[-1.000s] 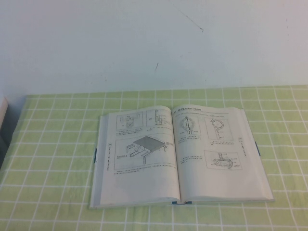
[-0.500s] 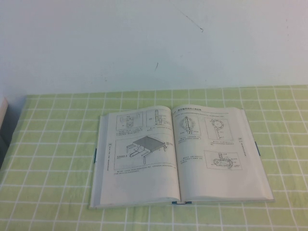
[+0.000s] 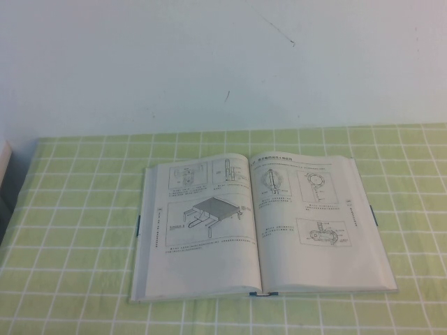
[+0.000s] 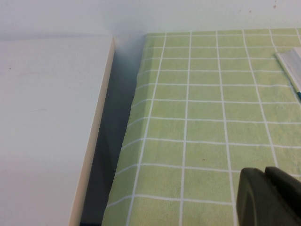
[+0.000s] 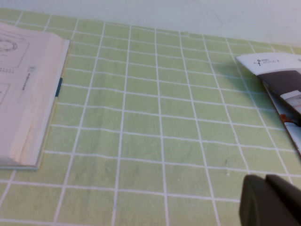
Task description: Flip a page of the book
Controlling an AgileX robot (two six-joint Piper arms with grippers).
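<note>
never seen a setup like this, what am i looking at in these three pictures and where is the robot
This is a two-armed table robot, and each picture comes from a different camera on it. The high view looks down from above the robot's own side: a book lies open on a table with a green checked cloth, and neither arm reaches into that shot. The flat left-hand page carries a large panel drawing.

The other two cameras sit on the arms' wrists. In the left wrist view, the dark shape at the edge is the left gripper, low over the cloth beside a white board, with just a corner of the book showing. In the right wrist view, the right gripper hovers over the cloth between the book's page edge and a printed leaflet.

Neither gripper holds anything.
</note>
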